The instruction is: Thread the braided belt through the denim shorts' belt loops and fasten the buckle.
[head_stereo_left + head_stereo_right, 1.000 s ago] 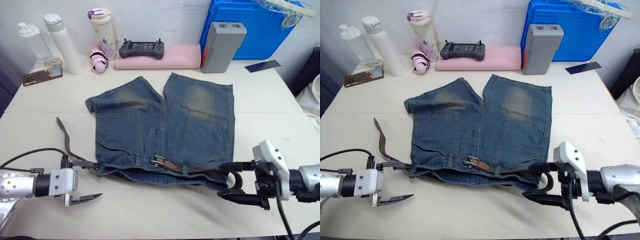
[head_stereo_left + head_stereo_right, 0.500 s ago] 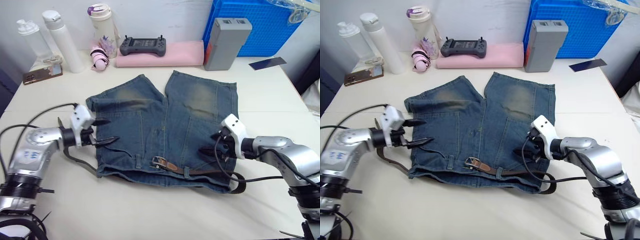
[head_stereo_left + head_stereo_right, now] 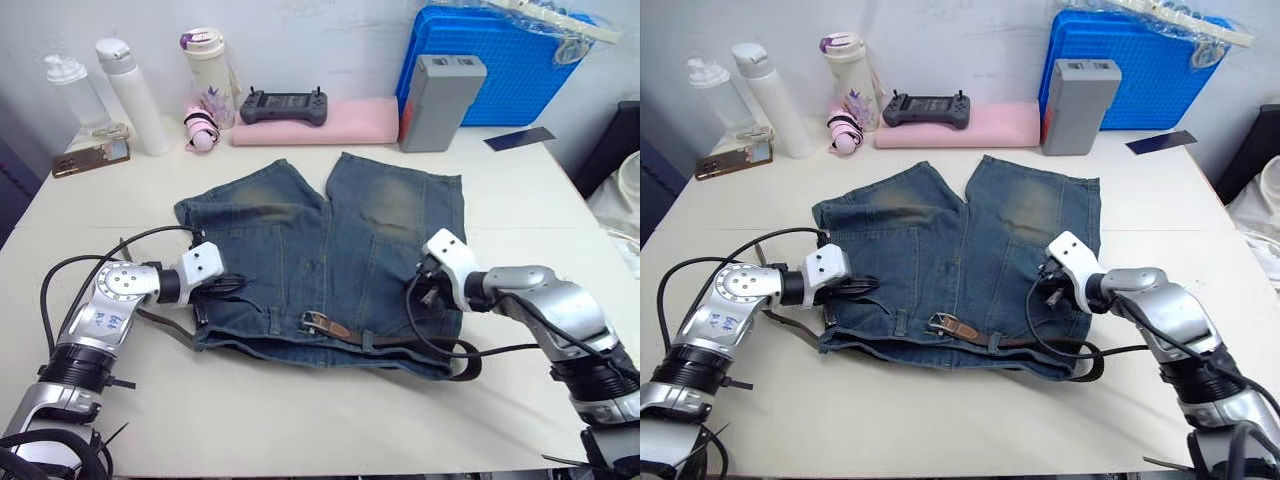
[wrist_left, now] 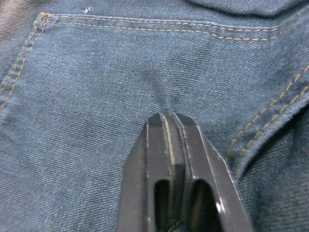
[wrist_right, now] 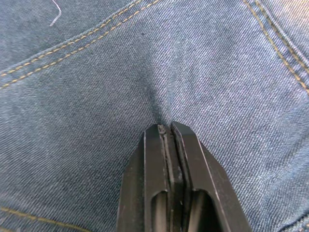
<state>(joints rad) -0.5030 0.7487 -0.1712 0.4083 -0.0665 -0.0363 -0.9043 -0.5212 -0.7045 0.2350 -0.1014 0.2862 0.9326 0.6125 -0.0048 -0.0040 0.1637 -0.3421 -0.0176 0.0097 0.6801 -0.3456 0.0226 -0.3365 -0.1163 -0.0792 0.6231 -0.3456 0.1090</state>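
faded blue denim shorts with yellowish worn patches lie flat on the pale tabletop, legs toward the far side. a dark brown braided belt runs along the near waistband through narrow denim belt loops, its small silver buckle near the middle. left pincer is pinched closed on the shorts' fabric at their left side; right pincer is likewise closed on denim at the right side.

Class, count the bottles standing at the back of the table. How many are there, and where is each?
3, all at the back left: a clear spray bottle farthest left, a white bottle beside it, and a purple-lidded cream bottle next to the pink cloth.
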